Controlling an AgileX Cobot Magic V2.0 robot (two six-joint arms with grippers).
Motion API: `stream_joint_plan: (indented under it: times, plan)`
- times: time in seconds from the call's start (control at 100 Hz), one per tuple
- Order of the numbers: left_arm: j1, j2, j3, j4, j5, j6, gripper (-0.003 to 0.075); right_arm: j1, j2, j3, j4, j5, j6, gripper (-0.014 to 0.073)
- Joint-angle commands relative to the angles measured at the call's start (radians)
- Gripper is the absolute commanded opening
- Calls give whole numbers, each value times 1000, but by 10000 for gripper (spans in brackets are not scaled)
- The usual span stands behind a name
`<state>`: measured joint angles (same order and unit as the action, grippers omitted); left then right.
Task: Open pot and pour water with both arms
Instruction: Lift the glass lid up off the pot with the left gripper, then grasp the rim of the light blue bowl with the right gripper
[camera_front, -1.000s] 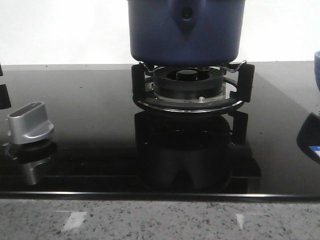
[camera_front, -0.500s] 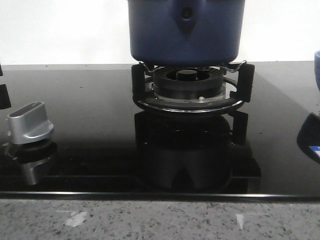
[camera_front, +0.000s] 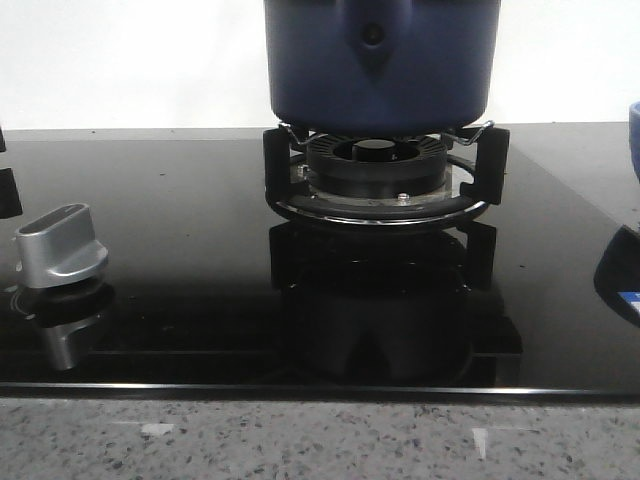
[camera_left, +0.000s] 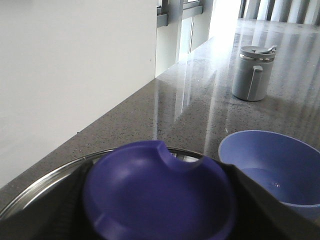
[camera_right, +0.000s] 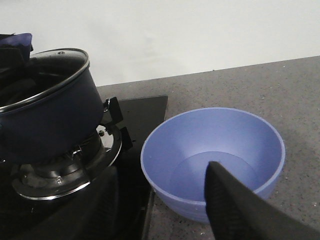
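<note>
The dark navy pot (camera_front: 380, 65) stands on the burner grate (camera_front: 380, 190), its handle bracket facing me; its top is cut off in the front view. In the right wrist view the pot (camera_right: 47, 117) carries its metal-rimmed glass lid (camera_right: 50, 62). My left gripper (camera_left: 159, 200) is shut on the lid's purple knob (camera_left: 157, 190), a dark finger on each side, with the lid rim (camera_left: 45, 182) below. My right gripper (camera_right: 165, 210) is open beside the pot, one finger (camera_right: 235, 210) in front of the light blue bowl (camera_right: 215, 155).
A silver stove knob (camera_front: 60, 245) sits front left on the black glass hob (camera_front: 180, 200). The bowl (camera_left: 270, 165), which seems to hold a little water, stands on the speckled counter right of the hob. A grey lidded mug (camera_left: 254, 72) stands farther along the counter.
In the front view the pot has shifted slightly to the right on the grate. Nothing else has moved.
</note>
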<state>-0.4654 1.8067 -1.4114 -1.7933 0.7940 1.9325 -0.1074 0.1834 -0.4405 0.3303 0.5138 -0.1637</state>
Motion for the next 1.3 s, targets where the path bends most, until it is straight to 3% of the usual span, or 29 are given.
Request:
stream_joint_plan:
  times: [0.0,0.18,0.39,0.99,1.19,1.29]
  plan:
    - [-1,-39,-32,-78,71,-9,358,3,26,-34,12,-74,-9,356]
    - [-1,-39,-32,-78,91,-9,271,3,26,-34,12,-74,-9,356]
    - [-1,-39,-38,-78,126,-9,219,3,26,-34,12,-74,-9,356]
    - [15,-65,-163,-78,143,-149,224,3,26,-34,12,-73,-9,356]
    - [55,-119,-163,-71,146,-184,312,3,26,-34,12,-70,-9,356]
    - [78,-154,-163,-29,146,-214,318,3,26,-34,12,-70,-9,356]
